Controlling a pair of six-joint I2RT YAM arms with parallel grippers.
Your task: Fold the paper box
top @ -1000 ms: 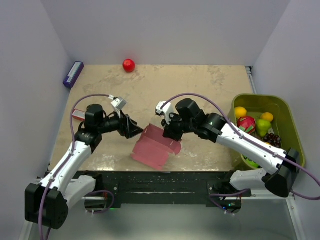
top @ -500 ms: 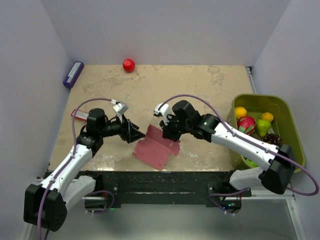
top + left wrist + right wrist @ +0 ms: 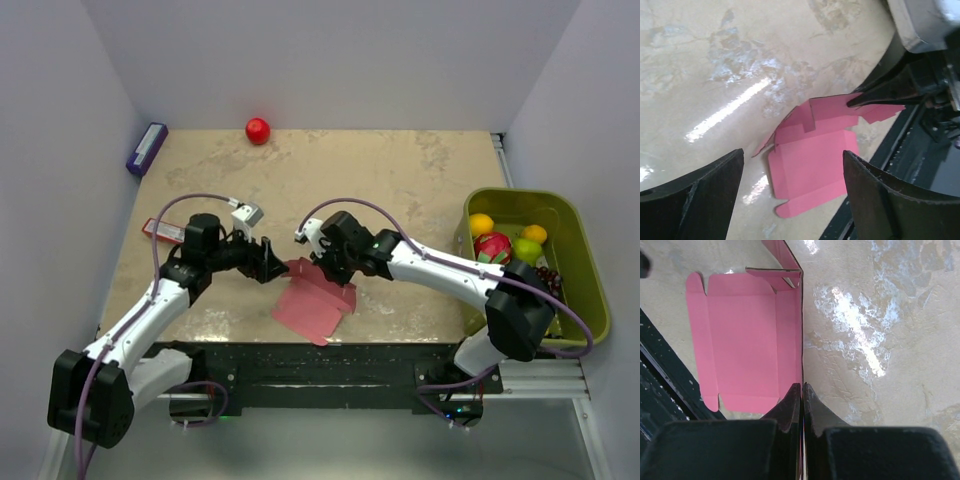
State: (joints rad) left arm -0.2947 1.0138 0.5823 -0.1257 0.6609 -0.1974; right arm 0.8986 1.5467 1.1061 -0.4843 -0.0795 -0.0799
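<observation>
Pink die-cut card box (image 3: 312, 303) lies part-folded on marbled desk (image 3: 400, 170), one raised flap pinched by right gripper (image 3: 801, 388); left gripper (image 3: 270, 264) gapes alongside.

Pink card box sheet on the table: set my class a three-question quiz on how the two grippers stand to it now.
1. True or false: the right gripper is shut on a raised flap of the pink die-cut card sheet.
2. The left gripper is: A) shut on the sheet; B) open, holding nothing; C) out of view.
3. Fill in: the olive-green plastic tub holds ____.
Key: 1 true; 2 B; 3 fruit.
</observation>
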